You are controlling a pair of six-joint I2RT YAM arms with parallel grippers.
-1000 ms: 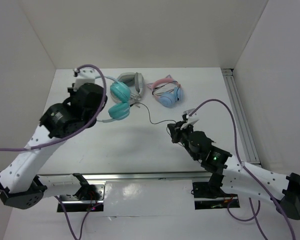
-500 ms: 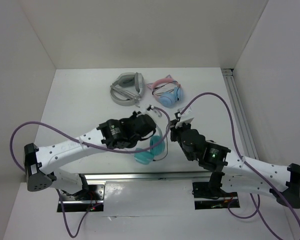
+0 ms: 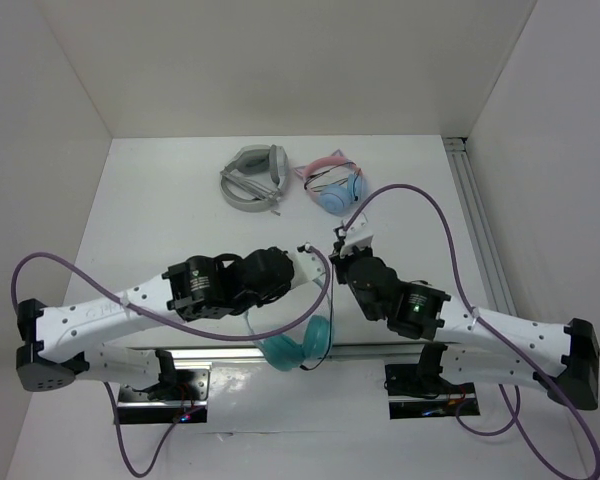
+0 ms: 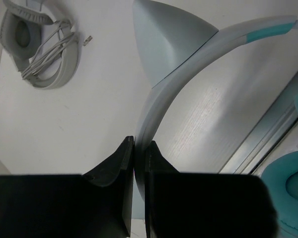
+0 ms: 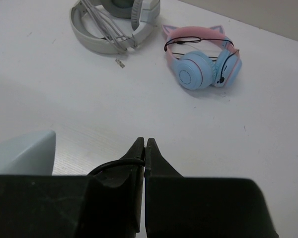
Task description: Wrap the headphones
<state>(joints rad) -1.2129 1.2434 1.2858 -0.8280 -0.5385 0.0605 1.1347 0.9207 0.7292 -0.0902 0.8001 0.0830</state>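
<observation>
Left gripper (image 4: 139,144) first: its two fingers are clamped tight on the pale headband (image 4: 161,96) of the headphones (image 3: 296,345), pinching the band edge-on, and a grey cat ear (image 4: 169,47) juts from the band just past the fingertips. Follow that band outward and it curves away into a teal stretch, down to the teal ear cups (image 3: 298,347), which sit low in the top view, over the metal rail (image 3: 210,352) at the near edge of the table (image 3: 160,215), under the left arm's forearm. Over to the right gripper (image 5: 145,144), just beside the left one at mid-table: fingers pressed together, with the thin black cable (image 5: 114,164) curving in from the left and disappearing between them, so it is nipping the cord. From its wrist camera, the cat ear pokes in at the lower left edge. Further out, at the far side of the table, two other sets lie flat and well apart from both grippers: the grey headphones (image 3: 252,178) with their pale cord bundled inside the band, and just right of them the pink-banded headphones (image 3: 337,186) with light-blue cups.
</observation>
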